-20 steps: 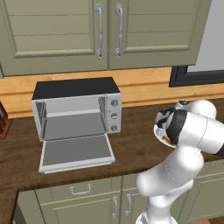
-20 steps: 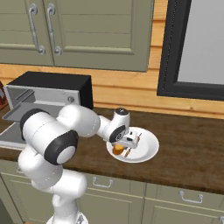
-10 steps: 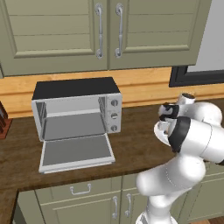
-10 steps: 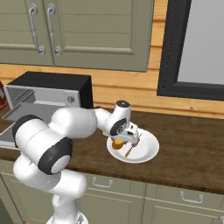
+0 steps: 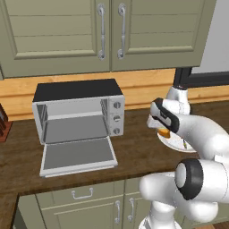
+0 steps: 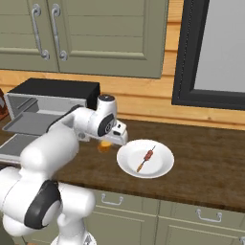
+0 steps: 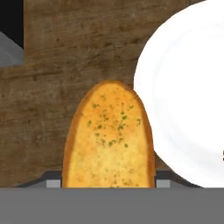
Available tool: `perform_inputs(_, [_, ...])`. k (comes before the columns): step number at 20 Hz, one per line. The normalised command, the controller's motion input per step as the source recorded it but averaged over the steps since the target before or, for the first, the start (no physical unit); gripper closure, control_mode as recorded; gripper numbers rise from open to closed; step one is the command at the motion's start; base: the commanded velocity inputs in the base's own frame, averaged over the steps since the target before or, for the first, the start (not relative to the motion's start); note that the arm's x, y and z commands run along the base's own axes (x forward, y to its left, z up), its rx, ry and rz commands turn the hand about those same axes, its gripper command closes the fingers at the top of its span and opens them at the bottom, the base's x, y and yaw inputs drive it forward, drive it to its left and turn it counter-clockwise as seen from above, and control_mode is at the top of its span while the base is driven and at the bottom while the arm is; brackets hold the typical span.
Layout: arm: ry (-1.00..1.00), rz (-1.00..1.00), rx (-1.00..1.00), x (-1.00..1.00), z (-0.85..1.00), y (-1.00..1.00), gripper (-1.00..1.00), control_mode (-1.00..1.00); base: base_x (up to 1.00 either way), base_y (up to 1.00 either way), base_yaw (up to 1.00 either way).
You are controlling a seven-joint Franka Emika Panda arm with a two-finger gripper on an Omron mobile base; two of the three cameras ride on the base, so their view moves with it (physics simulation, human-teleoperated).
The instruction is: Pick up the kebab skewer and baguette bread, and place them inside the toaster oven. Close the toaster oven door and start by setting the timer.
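Left base view: the oven stands at the far left of the desk with its door folded down flat and the grey interior bare. The claw hangs right of the oven, above the desk and at the far-left edge of the plate, with the orange bread under its tip. Right base view: the claw carries the bread clear of the desk, between the oven and the plate; the skewer lies alone on the plate. Hand view: the bread stands between the two fingertips, which pinch it at its sides, with the plate to its right below. Judged step: first transfer, bread lifted and on its way to the oven. The next move calls for a carry leftward over the lowered door, a low entry into the cavity, release there, then a return for the skewer.
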Motion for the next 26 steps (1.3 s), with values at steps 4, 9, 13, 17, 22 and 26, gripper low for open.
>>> perform_inputs(4, [0.0,0.0,0.0,-0.02,0.32,1.0,1.0,-1.0,0.0,0.0,0.0])
perform_inputs(9, [0.0,0.0,0.0,0.0,0.15,1.0,1.0,-1.0,0.0,0.0,0.0])
perform_inputs(13, [0.0,0.0,0.0,0.03,0.07,1.0,1.0,-1.0,0.0,0.0,0.0])
perform_inputs(17, [-0.02,0.0,0.0,0.35,0.21,1.0,1.0,-1.0,0.0,0.0,0.0])
perform_inputs(22, [-0.09,0.0,0.0,0.54,0.25,0.92,1.0,-1.0,0.0,0.0,0.0])
perform_inputs(26, [-0.01,0.0,0.0,0.41,0.0,0.88,1.0,-1.0,0.0,0.0,0.0])
